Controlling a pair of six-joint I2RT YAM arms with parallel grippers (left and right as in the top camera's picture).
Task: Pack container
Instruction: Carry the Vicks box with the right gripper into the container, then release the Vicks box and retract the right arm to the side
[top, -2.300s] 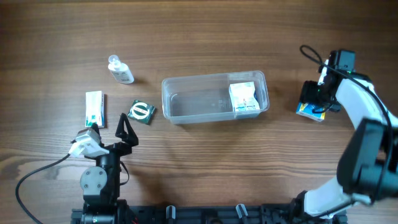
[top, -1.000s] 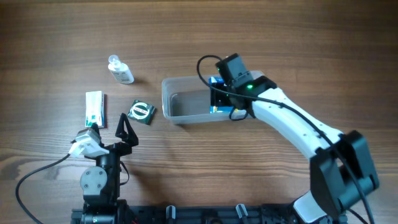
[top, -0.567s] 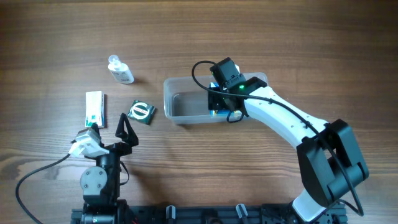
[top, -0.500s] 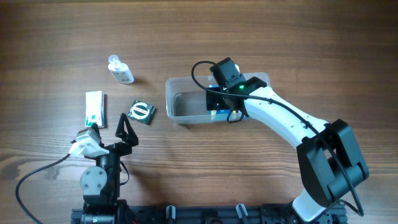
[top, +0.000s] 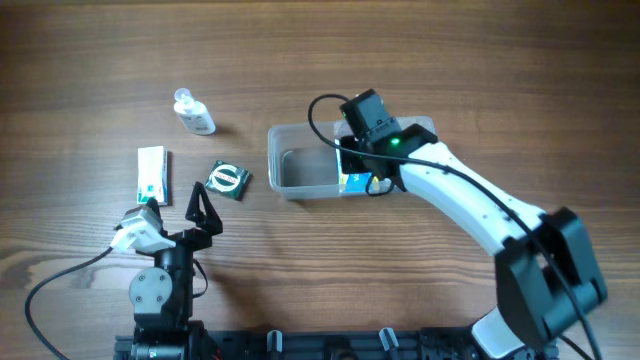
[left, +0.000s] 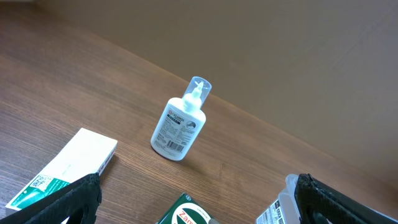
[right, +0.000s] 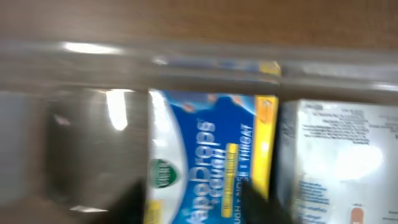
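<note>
1. The container (top: 290, 172) sits mid-table with its long side running left-right. A white box (right: 336, 162) is already in its right end.
2. The right gripper (top: 357, 170) is reaching down into the container. A blue lozenge box (right: 205, 155) stands between its fingers (right: 264, 202), just beside the white box and apparently touching it.
3. Right grip: dark fingers flank the blue box on both sides. The wrist view is blurred, so I cannot tell whether they are clamped on it or already slack.
4. The left gripper (top: 200, 205) is parked near the table's front-left, jaws spread wide and holding nothing.
5. Outside the tub, all to its left, are a small clear bottle (left: 180, 127), a white-and-green carton (top: 151, 175) and a green packet (top: 228, 180).
6. Step in hand, my read: seating the blue box in the container next to the white one. The task looks under half done.
7. To do it well:
   - Lower the box until it rests on the tub floor before opening.
   - Keep it flush against the white box, so the left half stays free for the other three items.
   - Open only slightly, since the tub wall is close.
   - Lift straight up.
8. Risks:
   - The light tub could slide or tip if a finger catches the rim on the way out.
   - The box could fall over if it is let go too high.
</note>
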